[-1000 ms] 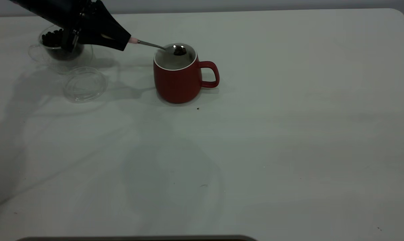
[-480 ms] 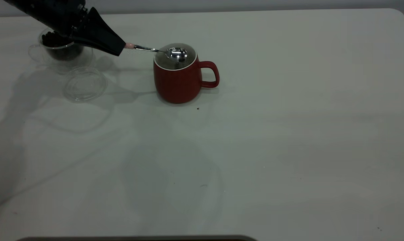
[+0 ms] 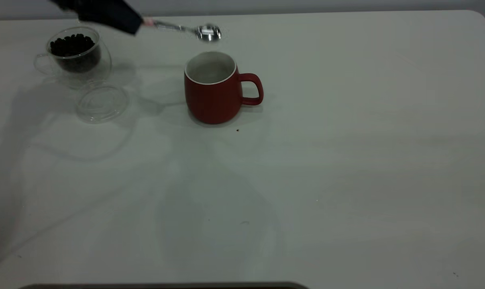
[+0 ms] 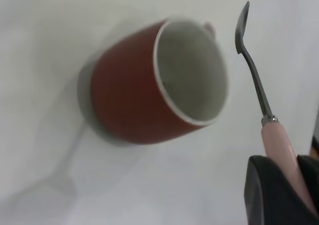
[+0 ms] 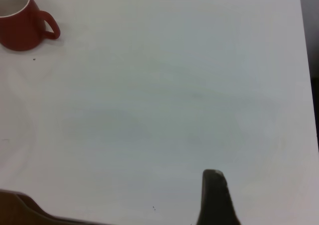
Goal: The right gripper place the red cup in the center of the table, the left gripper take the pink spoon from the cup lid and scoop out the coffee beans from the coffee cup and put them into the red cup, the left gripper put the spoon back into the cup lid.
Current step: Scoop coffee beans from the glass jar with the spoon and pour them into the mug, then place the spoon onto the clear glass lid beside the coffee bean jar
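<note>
My left gripper hangs in the air at the far left of the table, above and behind the glass cup, and it is clamped on the pink handle of the spoon. The spoon lies nearly level, its long axis running from my gripper toward the right, with the metal bowl at the outer end. That bowl floats above and a little behind the red cup's open mouth, clear of the rim. In the left wrist view the spoon sits beside the cup, not over it, and its bowl is seen edge-on. The cup stands upright near the middle of the far half of the table, handle pointing right. To its left the glass cup stands upright, filled with dark beans. The clear lid lies flat just in front of the glass cup, slightly to its right. My right gripper shows only as one dark fingertip over bare table, well away from the cup, and I cannot tell how its fingers stand.
</note>
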Tool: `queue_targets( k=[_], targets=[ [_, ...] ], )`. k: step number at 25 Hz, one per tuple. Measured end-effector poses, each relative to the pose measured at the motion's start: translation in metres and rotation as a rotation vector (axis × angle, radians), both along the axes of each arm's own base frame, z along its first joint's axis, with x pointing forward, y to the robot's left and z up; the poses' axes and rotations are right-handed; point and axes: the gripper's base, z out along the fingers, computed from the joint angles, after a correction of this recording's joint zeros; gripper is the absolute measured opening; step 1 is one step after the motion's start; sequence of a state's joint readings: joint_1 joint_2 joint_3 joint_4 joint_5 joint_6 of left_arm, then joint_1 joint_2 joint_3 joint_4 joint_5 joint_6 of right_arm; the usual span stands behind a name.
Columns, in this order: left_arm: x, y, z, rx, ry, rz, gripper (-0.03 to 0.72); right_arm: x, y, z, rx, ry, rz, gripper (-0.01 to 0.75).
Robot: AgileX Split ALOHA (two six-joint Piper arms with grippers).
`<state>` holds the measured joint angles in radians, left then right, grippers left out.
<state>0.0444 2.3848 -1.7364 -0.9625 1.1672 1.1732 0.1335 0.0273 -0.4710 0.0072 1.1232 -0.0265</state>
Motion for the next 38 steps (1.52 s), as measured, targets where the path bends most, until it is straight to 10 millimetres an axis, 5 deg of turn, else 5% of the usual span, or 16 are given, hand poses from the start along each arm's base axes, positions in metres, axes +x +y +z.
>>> queue_targets(
  k=[8, 13, 22, 31, 38],
  targets=[
    [-0.015, 0.046, 0.055, 0.204, 0.105, 0.188, 0.117, 0.000, 0.000, 0.000, 0.000, 0.000, 0.000, 0.534],
    [-0.048, 0.093, 0.069, 0.206, 0.141, 0.289, 0.117, 0.000, 0.000, 0.000, 0.000, 0.000, 0.000, 0.534],
    [-0.089, 0.174, 0.015, 0.070, 0.293, 0.480, 0.117, 0.000, 0.000, 0.000, 0.000, 0.000, 0.000, 0.534],
    [-0.080, 0.172, -0.061, -0.037, 0.377, 0.564, 0.117, 0.000, 0.000, 0.000, 0.000, 0.000, 0.000, 0.534],
    [-0.076, 0.168, -0.098, -0.111, 0.392, 0.649, 0.117, 0.000, 0.000, 0.000, 0.000, 0.000, 0.000, 0.534]
  ],
)
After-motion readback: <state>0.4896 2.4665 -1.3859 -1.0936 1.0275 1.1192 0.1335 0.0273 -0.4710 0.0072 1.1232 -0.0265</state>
